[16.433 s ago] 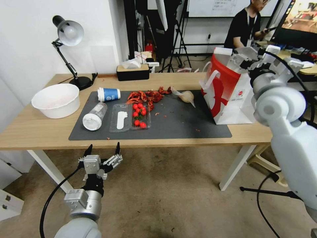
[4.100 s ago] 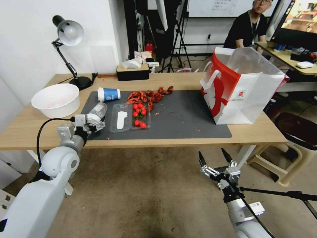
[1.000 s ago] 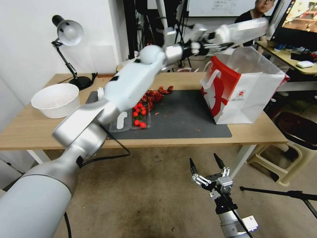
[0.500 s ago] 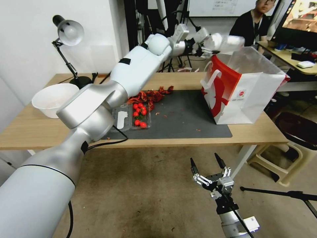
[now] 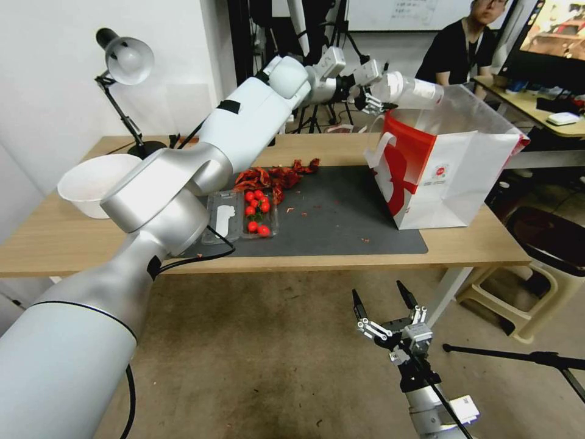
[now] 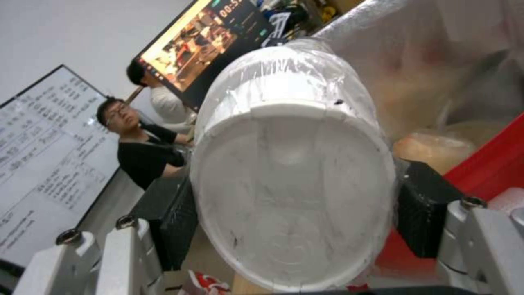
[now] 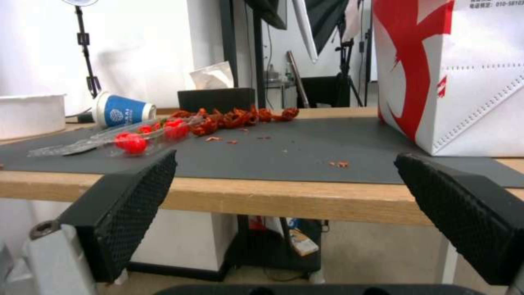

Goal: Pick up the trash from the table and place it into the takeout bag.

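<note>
Now left tool (image 5: 373,91) clenched on clear plastic bottle (image 5: 409,90), held sideways over takeout bag (image 5: 454,177) mouth. Advice: centre bottle past near rim, lower, then let go. Right tool (image 5: 385,308) spread wide, idle in front of desk (image 5: 341,259).

Clear, glossy crinkled plastic bottle (image 6: 289,172) with smooth white cap; matt white paper takeout bag (image 5: 454,177) with red side panel; light-wood table (image 5: 73,244) under dark grey matt mat (image 5: 341,225); black rough-textured rubbery pads (image 7: 131,205).
</note>
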Robot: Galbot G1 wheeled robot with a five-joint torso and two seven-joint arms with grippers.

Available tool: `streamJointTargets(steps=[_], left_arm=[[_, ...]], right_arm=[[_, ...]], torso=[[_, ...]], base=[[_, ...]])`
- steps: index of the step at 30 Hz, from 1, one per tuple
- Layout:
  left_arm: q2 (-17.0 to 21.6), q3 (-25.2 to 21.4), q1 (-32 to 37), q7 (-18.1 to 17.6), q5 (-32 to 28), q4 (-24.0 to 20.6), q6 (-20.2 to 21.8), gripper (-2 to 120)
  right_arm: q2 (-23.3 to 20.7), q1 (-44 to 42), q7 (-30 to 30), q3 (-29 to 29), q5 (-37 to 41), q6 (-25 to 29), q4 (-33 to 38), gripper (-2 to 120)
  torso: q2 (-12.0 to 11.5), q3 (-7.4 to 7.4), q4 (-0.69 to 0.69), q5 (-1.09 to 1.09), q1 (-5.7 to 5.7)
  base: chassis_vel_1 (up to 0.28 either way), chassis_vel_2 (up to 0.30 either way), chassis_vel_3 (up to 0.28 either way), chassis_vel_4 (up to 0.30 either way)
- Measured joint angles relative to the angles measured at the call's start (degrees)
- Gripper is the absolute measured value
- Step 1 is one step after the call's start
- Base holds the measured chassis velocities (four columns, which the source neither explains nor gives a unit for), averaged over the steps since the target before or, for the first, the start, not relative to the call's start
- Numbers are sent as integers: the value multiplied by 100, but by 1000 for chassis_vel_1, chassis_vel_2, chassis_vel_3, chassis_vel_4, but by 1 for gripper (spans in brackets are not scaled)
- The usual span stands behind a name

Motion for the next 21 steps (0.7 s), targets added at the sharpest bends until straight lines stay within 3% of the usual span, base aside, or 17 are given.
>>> streamJointTargets(steps=[7,14,21], left_arm=[[3,4,-9,280,-80,-25,-105,70],[5,30,-9,310,-5,-112,-126,70],[7,52,-32,185,-47,-237,-96,95]], right_arm=[[-25,10,-1,-4,18,-52,-21,100],[-25,7,-23,-8,35,-103,-46,100],[-8,37,-24,-37,37,-135,-73,100]], torso=[[0,0,0,0,0],[0,0,0,0,0],[1,0,0,0,0]], base=[[0,0,0,0],[0,0,0,0],[0,0,0,0]])
